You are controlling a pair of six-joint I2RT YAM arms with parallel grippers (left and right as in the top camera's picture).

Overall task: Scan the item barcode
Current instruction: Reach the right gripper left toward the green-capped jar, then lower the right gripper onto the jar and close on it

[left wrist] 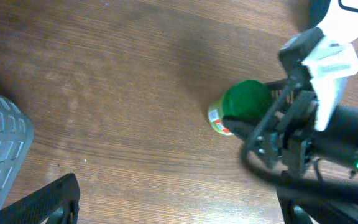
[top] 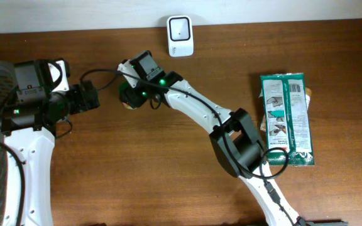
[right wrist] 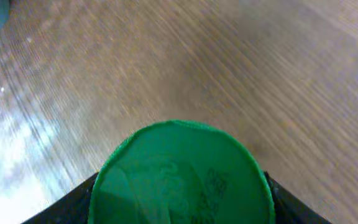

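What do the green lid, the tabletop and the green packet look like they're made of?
Green lid: probably plastic, matte, with faint raised markings. Tabletop: wood or wood-look laminate, brown grain with a slight sheen. Green packet: likely plastic film, a flat printed wrapper.

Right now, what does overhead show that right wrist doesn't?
Overhead only: a white rectangular device with a dark window at the far edge, a green-and-white flat plastic packet on the right, both arms, and the left pincer open beside the right pincer.
Right wrist only: the round green lid close up, with faint embossed marks and dark fingers flanking it; contact unclear.
Both: the brown wooden table. Overhead mostly hides the lid under the right pincer.
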